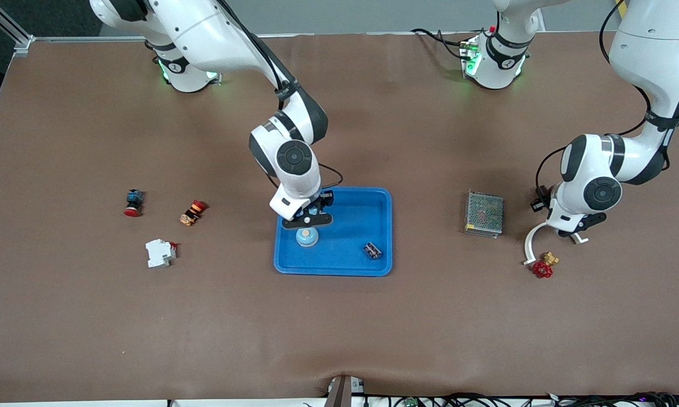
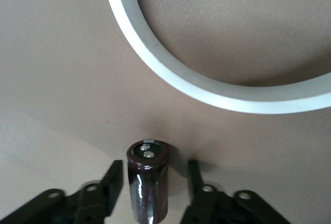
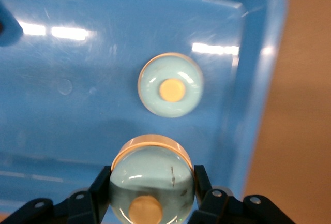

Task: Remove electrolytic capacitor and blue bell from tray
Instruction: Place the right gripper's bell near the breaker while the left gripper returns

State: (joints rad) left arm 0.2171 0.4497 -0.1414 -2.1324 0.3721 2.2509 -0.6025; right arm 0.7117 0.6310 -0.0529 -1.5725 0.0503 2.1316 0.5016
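Note:
My right gripper (image 1: 307,221) hangs over the blue tray (image 1: 381,198) and is shut on a pale blue bell (image 3: 151,180) with a tan button, its fingers (image 3: 202,182) pressed on both sides. A second such bell (image 1: 307,237) lies in the tray just below it and also shows in the right wrist view (image 3: 170,85). My left gripper (image 1: 571,233) is low over the table at the left arm's end, open. A dark brown capacitor (image 2: 148,182) sits between its fingers (image 2: 111,182) with a gap on each side.
A white ring (image 2: 227,99) (image 1: 532,243) lies on the table by the left gripper. A red-handled brass valve (image 1: 544,267) and a metal mesh box (image 1: 484,213) are close by. A small dark part (image 1: 372,250) lies in the tray. Two push buttons (image 1: 133,202) (image 1: 193,212) and a white breaker (image 1: 160,252) lie toward the right arm's end.

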